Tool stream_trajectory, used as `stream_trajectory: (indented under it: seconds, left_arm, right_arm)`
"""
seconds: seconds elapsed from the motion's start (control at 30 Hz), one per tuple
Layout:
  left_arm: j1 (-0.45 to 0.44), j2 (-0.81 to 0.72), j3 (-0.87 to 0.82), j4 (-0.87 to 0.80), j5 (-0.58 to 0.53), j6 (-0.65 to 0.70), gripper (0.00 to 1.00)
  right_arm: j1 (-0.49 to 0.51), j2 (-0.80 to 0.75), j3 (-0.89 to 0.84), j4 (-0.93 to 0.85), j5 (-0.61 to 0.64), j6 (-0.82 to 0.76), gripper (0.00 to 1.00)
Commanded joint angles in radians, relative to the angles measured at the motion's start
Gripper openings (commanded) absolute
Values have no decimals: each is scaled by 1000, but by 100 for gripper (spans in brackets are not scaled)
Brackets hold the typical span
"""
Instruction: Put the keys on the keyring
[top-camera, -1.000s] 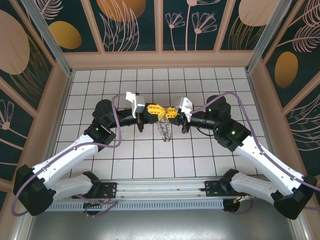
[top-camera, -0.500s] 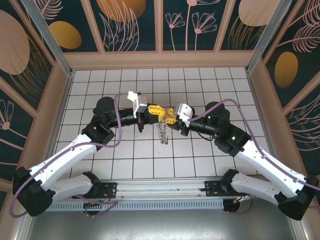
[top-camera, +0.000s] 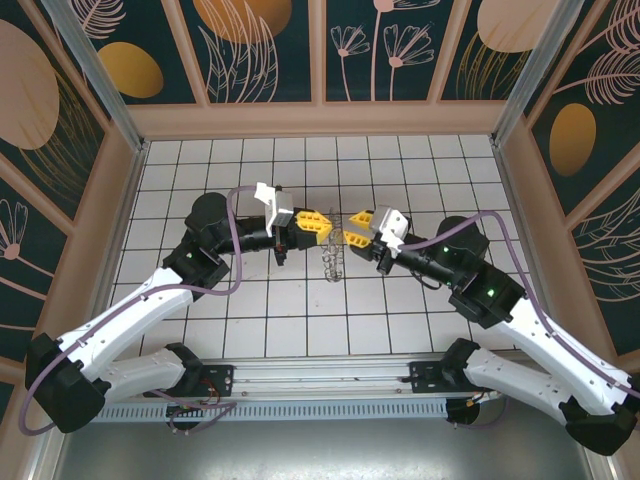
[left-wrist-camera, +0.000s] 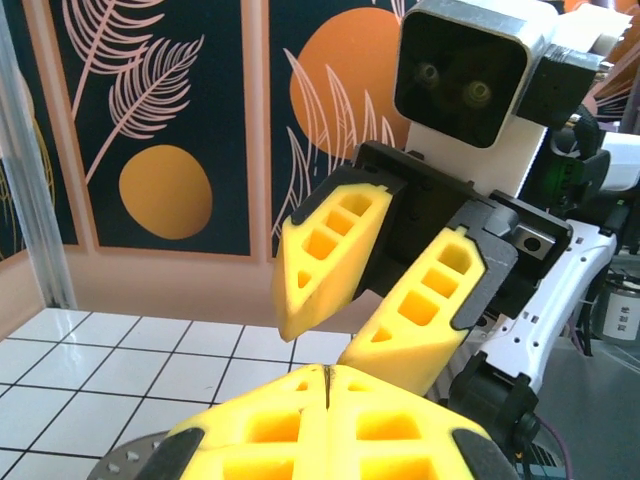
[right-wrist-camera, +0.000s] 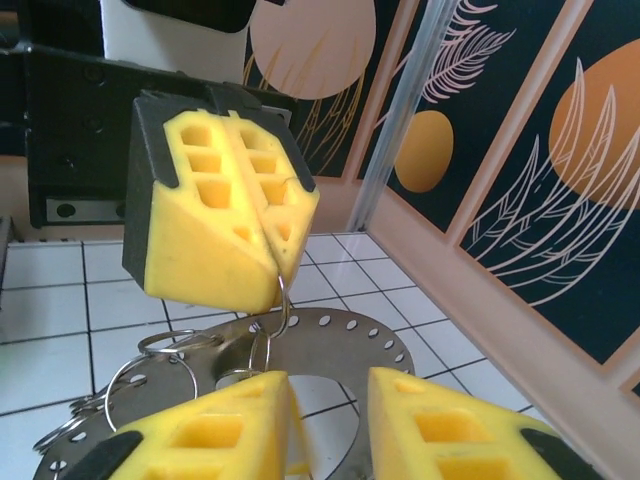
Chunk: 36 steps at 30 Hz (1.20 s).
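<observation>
Yellow honeycomb fingers (right-wrist-camera: 200, 230) of the left gripper (top-camera: 312, 222) are pressed flat together, with no gap along the seam. A thin wire loop (right-wrist-camera: 281, 300) comes out from between their tips, so this gripper is pinching the keyring (right-wrist-camera: 340, 335) by one of its loops. The keyring hangs beneath it, lifted above the white tiled table (top-camera: 250, 300), near the middle between the two arms.

From the right wrist camera it shows as a flat grey plate with small holes along its rim. It tilts a little, and several fine silvery rings (right-wrist-camera: 150, 365) fan out on its left side. From above it is just a small bundle of silver wire dangling below the two grippers, and I cannot make out any separate key or tag there.

The right gripper (top-camera: 357, 228) faces the left one, tip to tip and just beside it, slightly lower on the table side. Its two yellow fingers stand spread, with a clear gap between them. I see nothing held in that gap. From its own camera, the hanging plate sits just beyond and partly behind those fingertips, but I cannot tell whether they touch it.

Both arms reach in from the near edge and meet mid-table. Dark leaf-patterned panels (top-camera: 260, 50) wall in the workspace behind them.
</observation>
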Motion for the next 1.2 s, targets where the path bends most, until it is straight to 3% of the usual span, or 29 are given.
stream_trajectory:
  seconds: [0.0,0.57,0.83,1.17]
  left_arm:
    - [-5,-2,36,13,58,21,0]
    - [-6,0,46,-25,98,47,0]
    - [-4,-1,56,-66,102,67,0]
    - [-4,0,56,-86,82,83,0]
  right_arm:
    - [-27,26,46,17,-120,53,25]
    - [-129,125,87,-24,-443,142,30]
    - [-130,135,84,-15,-496,146,28]
    - [-132,136,78,-52,-572,134,35]
